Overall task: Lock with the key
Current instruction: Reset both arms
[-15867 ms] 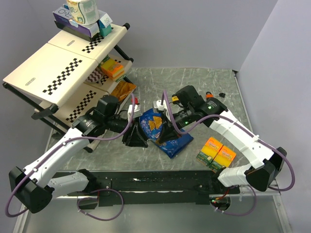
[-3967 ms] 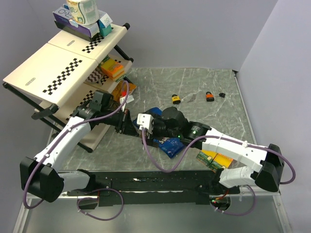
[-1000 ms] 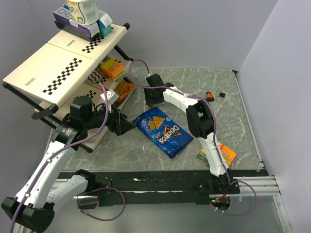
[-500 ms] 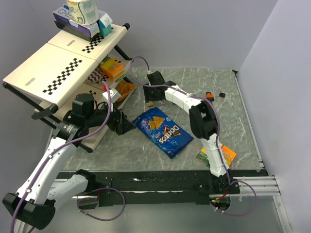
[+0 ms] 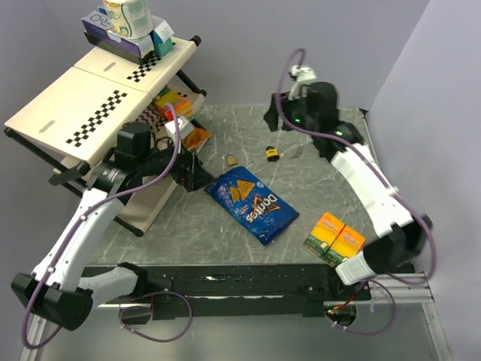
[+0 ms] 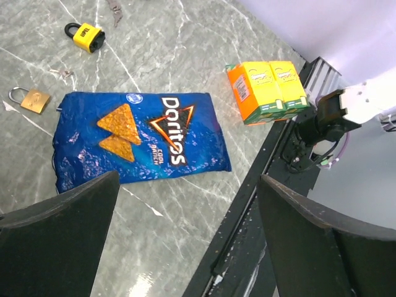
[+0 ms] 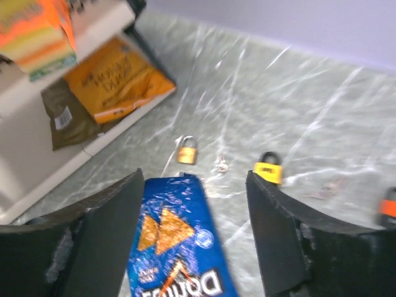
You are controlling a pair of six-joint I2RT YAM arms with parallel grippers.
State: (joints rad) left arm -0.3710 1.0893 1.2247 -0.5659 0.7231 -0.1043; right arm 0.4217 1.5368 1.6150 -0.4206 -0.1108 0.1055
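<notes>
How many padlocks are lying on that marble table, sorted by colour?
Brass padlock: 1
Yellow padlock: 1
Orange padlock, cut off at the picture's edge: 1
Total: 3

The grey marbled table carries a blue foil Doritos chip bag lying flat near its middle. Just beyond the bag lie a small brass padlock and a yellow padlock, apart from each other. Two orange-and-yellow cartons lie touching side by side at the right front.
</notes>
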